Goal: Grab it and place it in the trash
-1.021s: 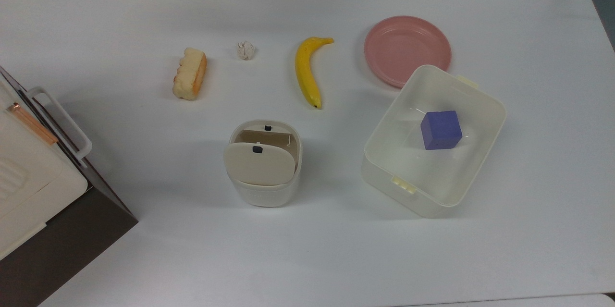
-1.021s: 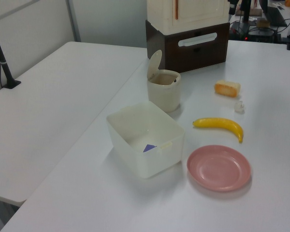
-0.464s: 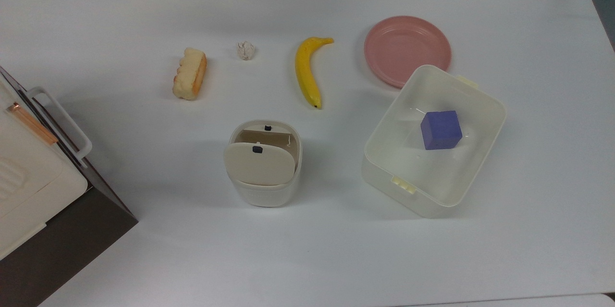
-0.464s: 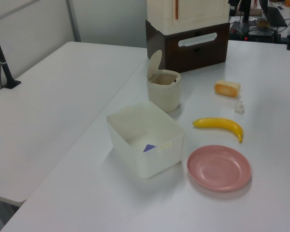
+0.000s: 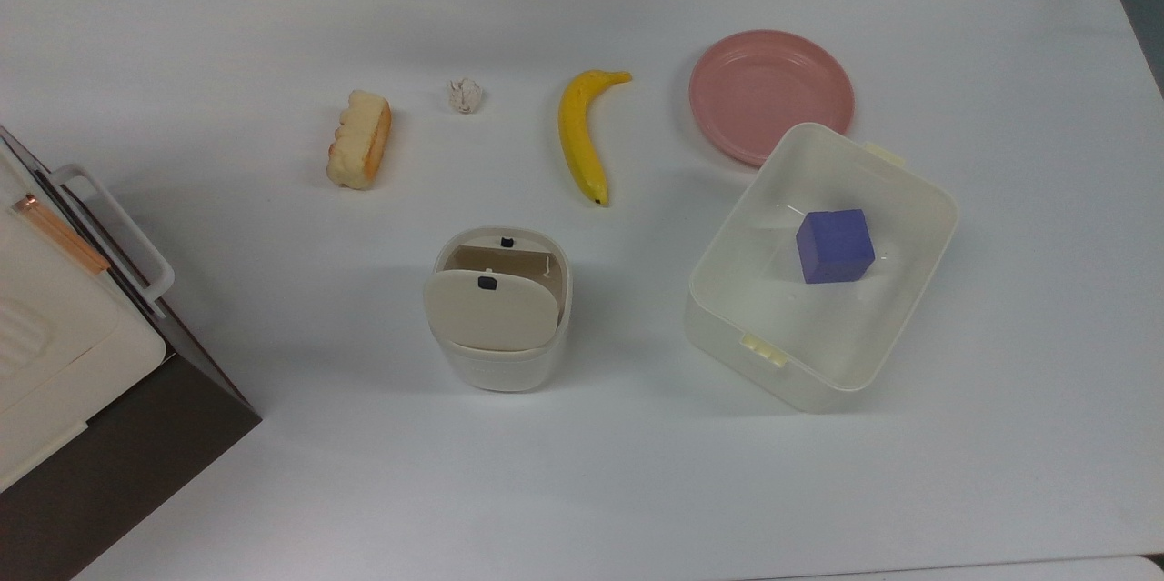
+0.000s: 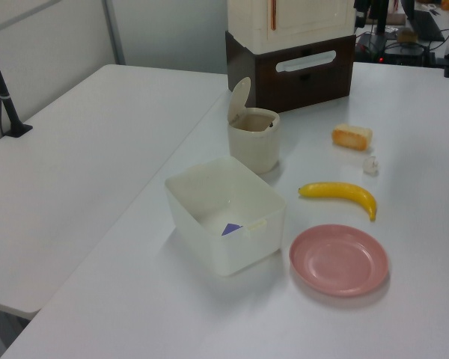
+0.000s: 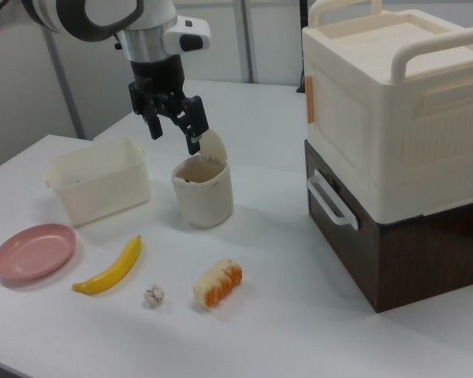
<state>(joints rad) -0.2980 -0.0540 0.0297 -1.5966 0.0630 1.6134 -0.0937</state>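
**Reach for the paper ball, nothing held yet**

We see the gripper (image 7: pixel 172 130) high up, jaws apart and empty. The tiny crumpled off-white paper ball (image 5: pixel 465 95) lies between the yellow-orange cake slice (image 5: pixel 360 139) and the yellow banana (image 5: pixel 582 134), apart from both. We should descend straight, centred. The cream-white plastic swing-lid bin (image 5: pixel 498 308) stands near the ball, flap tipped open.

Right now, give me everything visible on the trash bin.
The bin is small, cream-white plastic with rounded corners, upright on the white table. Its swing flap is tipped up, leaving the brownish inside open. Small black dots mark flap and rim. Nothing touches it; in the top view, the paper ball lies above it, apart.
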